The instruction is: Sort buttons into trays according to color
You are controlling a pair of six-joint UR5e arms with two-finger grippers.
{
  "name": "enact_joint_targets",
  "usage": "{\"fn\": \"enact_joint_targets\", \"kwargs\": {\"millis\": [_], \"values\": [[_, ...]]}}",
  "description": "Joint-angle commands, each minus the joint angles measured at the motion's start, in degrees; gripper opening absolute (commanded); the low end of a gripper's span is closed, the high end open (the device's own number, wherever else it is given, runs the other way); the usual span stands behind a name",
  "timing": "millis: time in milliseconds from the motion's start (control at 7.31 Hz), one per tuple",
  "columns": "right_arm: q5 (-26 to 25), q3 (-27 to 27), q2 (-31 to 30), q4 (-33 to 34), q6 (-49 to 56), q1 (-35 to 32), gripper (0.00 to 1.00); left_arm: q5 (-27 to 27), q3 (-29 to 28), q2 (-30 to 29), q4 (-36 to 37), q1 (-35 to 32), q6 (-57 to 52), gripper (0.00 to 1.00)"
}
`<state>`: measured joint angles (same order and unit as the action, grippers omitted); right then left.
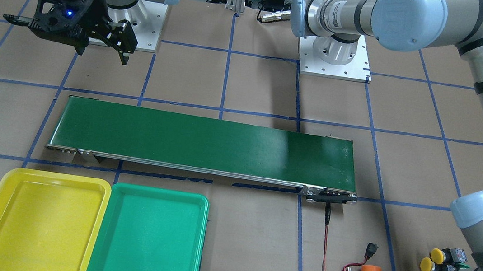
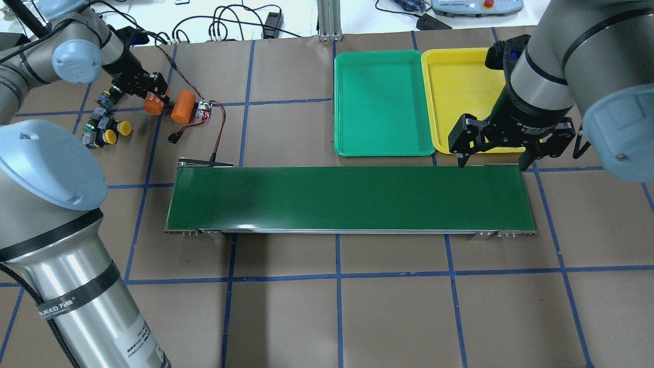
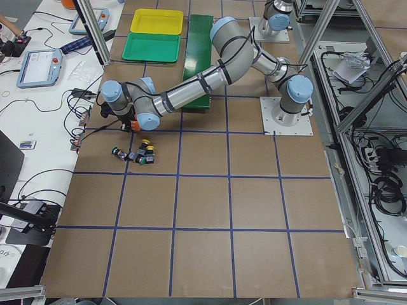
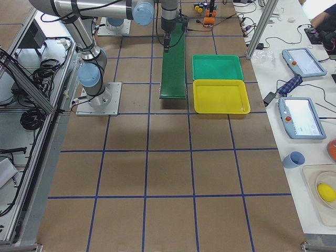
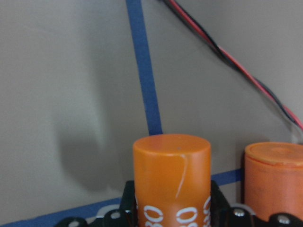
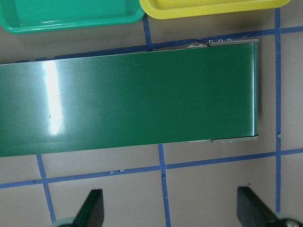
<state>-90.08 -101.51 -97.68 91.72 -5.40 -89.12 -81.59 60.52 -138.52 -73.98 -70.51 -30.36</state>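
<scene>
In the desk's (image 2: 388, 306) far left corner the buttons (image 2: 106, 129), a loose orange cylinder (image 2: 183, 106), a circuit board (image 2: 205, 110) and its wires (image 2: 221, 128) crowd the left tool (image 2: 152, 99), which grips a second cylinder (image 5: 171, 175). The belt (image 2: 347, 199) bars the middle. A green tray (image 2: 383, 102) and a yellow tray (image 2: 454, 92), touching, fill the far right. Open desk runs along the robot's edge.

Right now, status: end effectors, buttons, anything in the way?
Left end effector shut on orange cylinder, not a button. Right end effector open, raised near conveyor belt end. Buttons bunched on table, none in trays. Second cylinder close alongside.
</scene>
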Motion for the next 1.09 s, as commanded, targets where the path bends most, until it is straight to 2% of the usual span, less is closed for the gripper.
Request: {"fn": "enact_joint_targets", "kwargs": {"millis": [0, 137, 411, 547, 684, 821, 958], "values": [[0.25, 0.00, 0.03, 0.04, -0.05, 0.00, 1.00, -0.23, 1.86, 7.61, -8.15, -0.77, -12.44, 0.01], [0.17, 0.00, 0.12, 0.12, -0.05, 0.00, 1.00, -0.41, 6.05, 13.31, -11.76, -1.64, -18.36, 0.01], [0.08, 0.00, 0.12, -0.05, 0.04, 0.00, 1.00, 0.02, 22.79, 25.17, -11.02, -2.53, -32.40, 0.00], [0.25, 0.00, 0.12, -0.05, -0.05, 0.00, 1.00, -0.06, 29.50, 29.06, -4.66, -3.92, -39.88, 0.00], [-0.01, 0.00, 0.12, 0.04, 0.04, 0.00, 1.00, -0.50, 35.31, 32.15, 0.54, -7.41, -40.74, 0.00], [0.16, 0.00, 0.12, 0.04, 0.04, 0.00, 1.00, -2.68, 39.54, 35.05, 1.90, -11.19, -42.83, 0.00], [-0.18, 0.00, 0.03, -0.05, 0.04, 0.00, 1.00, -5.31, 42.63, 36.47, 7.74, -13.66, -49.38, 0.00]]}}
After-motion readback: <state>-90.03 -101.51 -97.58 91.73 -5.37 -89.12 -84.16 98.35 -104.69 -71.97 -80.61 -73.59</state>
